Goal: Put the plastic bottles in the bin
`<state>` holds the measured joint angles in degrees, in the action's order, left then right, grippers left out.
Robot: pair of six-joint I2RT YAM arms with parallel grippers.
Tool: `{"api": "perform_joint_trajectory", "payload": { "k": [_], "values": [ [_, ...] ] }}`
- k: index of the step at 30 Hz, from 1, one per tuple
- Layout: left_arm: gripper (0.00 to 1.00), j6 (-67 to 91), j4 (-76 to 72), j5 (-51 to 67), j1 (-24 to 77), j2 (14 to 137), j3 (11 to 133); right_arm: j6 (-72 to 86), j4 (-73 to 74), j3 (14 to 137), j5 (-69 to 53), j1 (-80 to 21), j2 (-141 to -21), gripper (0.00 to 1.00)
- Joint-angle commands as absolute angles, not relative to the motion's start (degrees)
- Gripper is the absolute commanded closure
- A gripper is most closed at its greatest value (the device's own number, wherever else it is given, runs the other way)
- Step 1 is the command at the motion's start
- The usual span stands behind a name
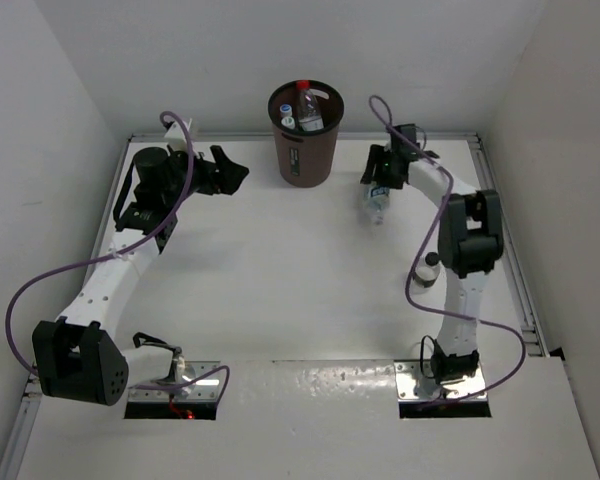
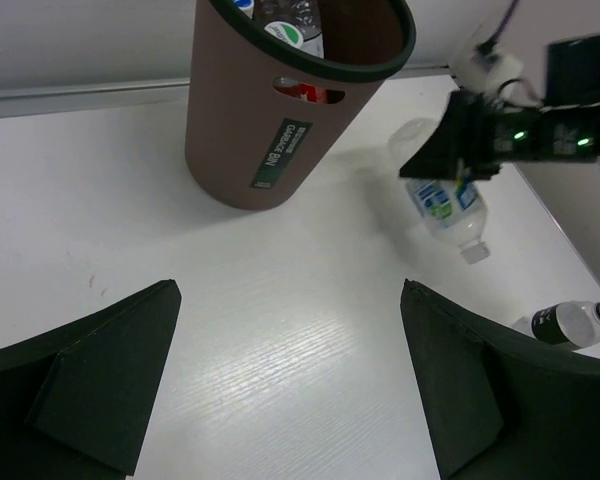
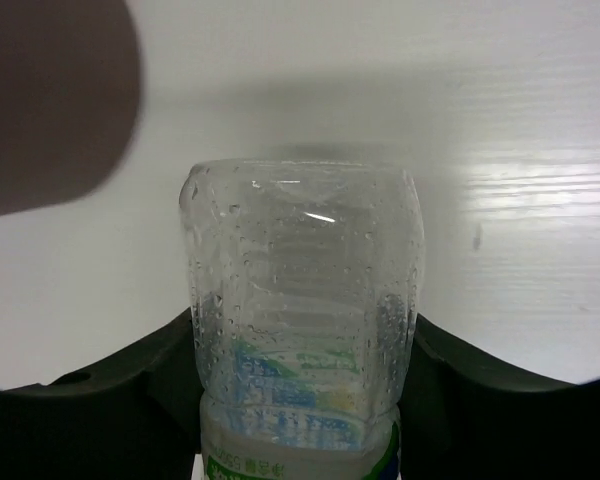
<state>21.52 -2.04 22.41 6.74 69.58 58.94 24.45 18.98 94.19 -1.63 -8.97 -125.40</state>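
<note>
The dark brown bin stands at the back middle of the table and holds several bottles; it also shows in the left wrist view. My right gripper is shut on a clear bottle with a blue-white label, to the right of the bin. The right wrist view shows the fingers pressing both sides of that bottle. In the left wrist view the bottle points its cap toward the near side. My left gripper is open and empty, left of the bin.
A short dark-labelled, dark-capped bottle lies by the right arm's lower link; it also shows in the left wrist view. White walls close the table at the back and sides. A purple cable loops beside each arm.
</note>
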Motion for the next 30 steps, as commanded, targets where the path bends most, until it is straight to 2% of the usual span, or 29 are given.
{"api": "perform_joint_trajectory", "payload": {
  "k": [1,3,5,6,8,12,21,23,25,27,30],
  "values": [
    [0.01,22.67,-4.21,24.86,6.15,69.43,58.89,29.77,6.49,91.86,-11.23,-5.11,-109.02,0.96],
    [0.01,22.68,-4.92,25.40,6.15,69.43,58.89,31.02,-4.32,90.62,-13.61,-4.75,-106.27,0.97],
    [0.01,23.20,-5.44,26.10,6.15,69.43,58.89,31.46,-9.20,91.92,-14.76,-5.36,-103.54,0.98],
    [0.01,23.20,-5.45,26.63,6.15,69.43,58.89,32.68,-17.32,92.28,-14.68,-6.06,-103.10,0.98],
    [0.01,23.20,-5.45,26.63,6.15,69.96,58.89,33.31,-22.74,94.83,-13.98,-7.47,-103.62,1.00],
    [0.01,23.20,-5.45,26.63,5.63,69.96,58.89,28.58,-50.29,97.36,-6.96,-13.26,-108.45,1.00],
    [0.01,22.68,-6.06,26.10,4.49,68.30,58.27,10.15,-65.72,119.14,-0.79,-21.00,-131.80,1.00],
    [0.01,21.72,-4.14,26.10,3.96,67.76,58.27,8.01,-66.53,127.55,-0.26,-21.53,-136.73,1.00],
    [0.01,20.49,-3.26,25.58,3.26,66.63,58.27,6.25,-66.45,130.85,-0.52,-21.53,-140.27,1.00],
    [0.01,19.96,-2.73,25.58,2.73,66.62,57.74,5.97,-67.67,129.65,-1.05,-21.45,-141.50,1.00],
    [0.01,19.95,-2.72,26.10,2.12,66.62,57.13,6.24,-70.56,121.48,-0.97,-21.80,-139.22,1.00]
  ]
}}
